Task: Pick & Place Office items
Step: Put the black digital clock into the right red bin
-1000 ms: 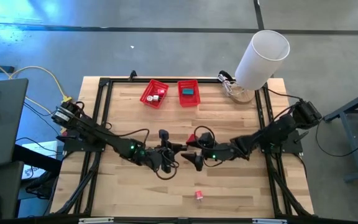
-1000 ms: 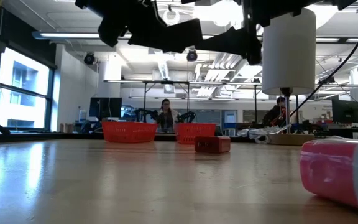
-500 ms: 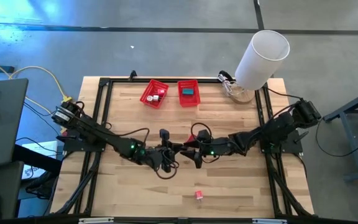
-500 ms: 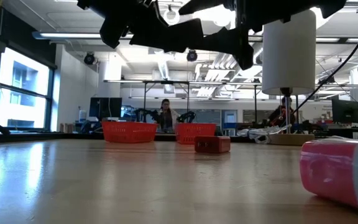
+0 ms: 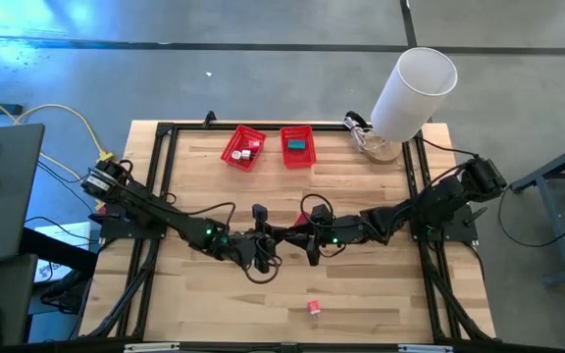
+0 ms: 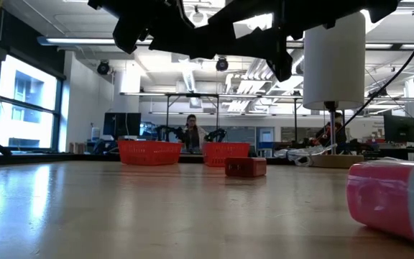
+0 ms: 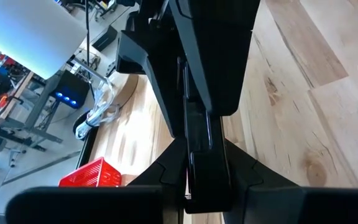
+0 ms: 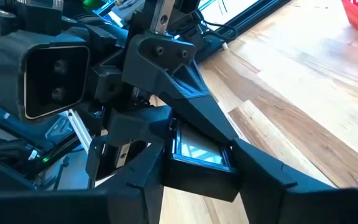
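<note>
Above the middle of the table my two grippers meet tip to tip. My left gripper [image 5: 275,236] is shut on a small dark grey block [image 8: 196,154], one of the office items. My right gripper [image 5: 298,235] has come at the same block from the other side and is closed on it. A red block [image 6: 245,167] rests flat on the table below the arms. A pink and white piece [image 5: 314,307] lies near the front edge. Both red mesh baskets [image 5: 244,147] [image 5: 297,146] stand at the far edge with small pieces inside. My left gripper pinches the block's thin end [image 7: 197,147] between its two fingers, level, coming from the table's left. The block is lifted clear of the table. My right gripper has the block's glossy end [image 8: 197,163] between its two fingers [image 8: 143,175], level, from the table's right; the block spans the gap between both grippers.
A big white cylinder [image 5: 415,86] stands at the far right corner beside a tangle of cable [image 5: 363,134]. The black frame rails [image 5: 161,176] run along the table's sides. Bare wood lies open toward the near edge around the pink piece.
My right gripper has stayed close to my left gripper, and its fingers have closed in on the dark grey block. My left gripper has kept still with the block.
</note>
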You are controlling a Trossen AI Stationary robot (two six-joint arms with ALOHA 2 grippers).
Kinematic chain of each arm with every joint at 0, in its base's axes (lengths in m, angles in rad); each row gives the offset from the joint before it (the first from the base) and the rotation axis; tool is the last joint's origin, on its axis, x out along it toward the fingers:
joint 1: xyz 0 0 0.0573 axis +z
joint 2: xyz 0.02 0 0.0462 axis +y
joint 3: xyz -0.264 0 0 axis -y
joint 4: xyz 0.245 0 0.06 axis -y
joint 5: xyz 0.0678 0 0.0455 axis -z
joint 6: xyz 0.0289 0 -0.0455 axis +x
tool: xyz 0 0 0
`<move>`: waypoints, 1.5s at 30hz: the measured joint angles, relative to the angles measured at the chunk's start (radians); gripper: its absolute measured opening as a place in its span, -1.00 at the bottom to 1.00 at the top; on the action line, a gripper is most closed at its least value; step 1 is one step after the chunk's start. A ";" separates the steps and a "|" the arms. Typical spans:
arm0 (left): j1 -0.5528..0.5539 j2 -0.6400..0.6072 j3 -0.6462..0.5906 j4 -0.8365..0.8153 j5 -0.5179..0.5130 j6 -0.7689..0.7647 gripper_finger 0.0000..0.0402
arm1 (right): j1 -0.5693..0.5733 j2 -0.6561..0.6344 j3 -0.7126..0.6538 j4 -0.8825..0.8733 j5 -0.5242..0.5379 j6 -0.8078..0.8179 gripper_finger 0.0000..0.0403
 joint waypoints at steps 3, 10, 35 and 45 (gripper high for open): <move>0.000 0.000 0.000 0.000 0.003 -0.001 -0.76 | 0.000 0.000 0.000 -0.002 -0.001 0.001 -0.19; 0.000 0.000 0.000 0.002 0.006 0.030 -0.66 | 0.001 0.000 0.000 -0.006 -0.003 -0.007 -0.25; -0.033 -0.122 0.000 -0.133 0.036 -0.213 -0.11 | -0.032 -0.033 0.001 -0.262 0.116 0.023 -0.25; 0.051 -0.306 -0.001 -0.385 0.251 -0.465 -0.11 | -0.195 -0.133 0.031 -0.446 0.190 -0.056 -0.25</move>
